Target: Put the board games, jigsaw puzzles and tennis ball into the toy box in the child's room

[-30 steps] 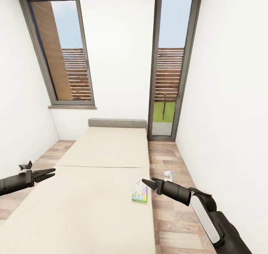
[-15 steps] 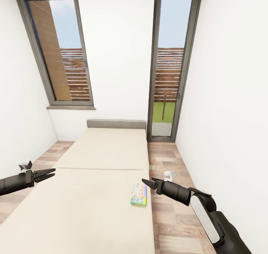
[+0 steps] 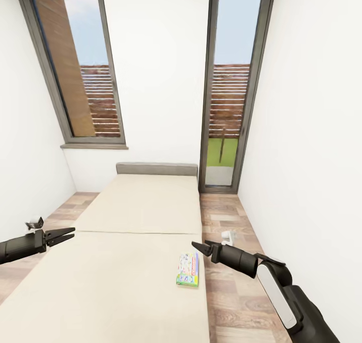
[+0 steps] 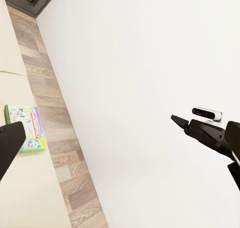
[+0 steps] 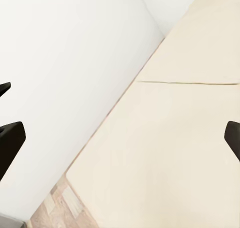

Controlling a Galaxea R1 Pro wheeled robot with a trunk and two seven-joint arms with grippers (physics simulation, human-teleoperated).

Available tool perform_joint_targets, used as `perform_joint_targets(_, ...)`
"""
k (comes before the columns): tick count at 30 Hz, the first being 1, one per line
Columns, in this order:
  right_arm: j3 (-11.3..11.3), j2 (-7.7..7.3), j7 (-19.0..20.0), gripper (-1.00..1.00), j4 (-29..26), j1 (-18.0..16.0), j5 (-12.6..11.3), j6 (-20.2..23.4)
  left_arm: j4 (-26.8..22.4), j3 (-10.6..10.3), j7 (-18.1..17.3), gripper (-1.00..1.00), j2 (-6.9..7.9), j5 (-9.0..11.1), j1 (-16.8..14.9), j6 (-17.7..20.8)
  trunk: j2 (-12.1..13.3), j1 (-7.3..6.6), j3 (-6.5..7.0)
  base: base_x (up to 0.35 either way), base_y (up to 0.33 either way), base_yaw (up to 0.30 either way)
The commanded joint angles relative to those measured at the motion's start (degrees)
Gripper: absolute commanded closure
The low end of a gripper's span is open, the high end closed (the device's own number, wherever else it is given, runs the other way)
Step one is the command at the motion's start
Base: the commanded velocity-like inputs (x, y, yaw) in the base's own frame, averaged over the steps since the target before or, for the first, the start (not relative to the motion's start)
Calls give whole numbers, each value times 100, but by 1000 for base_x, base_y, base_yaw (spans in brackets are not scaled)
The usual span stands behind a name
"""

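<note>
Head view showed a thin, stiff, light game (image 3: 188, 269) flat at the bed (image 3: 136, 242) edge — best pinched across its overhanging rim; left gripper (image 3: 64, 235) spread, right gripper (image 3: 197, 246) also spread, both empty.

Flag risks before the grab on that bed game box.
1. The board game lies flat near the bed edge on the right claw side; a nudge could slide it onto the floor.
2. A thin box flat on soft mattress gives claw tips little edge to pinch.
3. The wall crowds the right arm.
</note>
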Motion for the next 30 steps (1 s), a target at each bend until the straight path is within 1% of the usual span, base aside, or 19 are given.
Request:
perform_joint_targets(1, 3, -3, -10, -100, -1, -6, -40, 38, -1, -1, -23, -100, 1, -5, -5, 61, -13, 5, -14, 122, 0, 0)
perform_joint_targets(11, 3, -3, -2, -100, 6, -6, -35, 40, -1, -4, -23, -100, 1, 0, -4, 57, -13, 5, -14, 115, 0, 0)
perform_joint_targets(18, 3, -3, -2, -100, 11, -6, -35, 41, -1, -4, -23, -100, 1, -3, -4, 56, -13, 5, -14, 27, 4, 0)
perform_joint_targets(30, 3, -3, -2, -100, 17, -6, -32, 41, -1, -4, -23, -100, 1, -5, -4, 53, -13, 5, -14, 38, 49, 0)
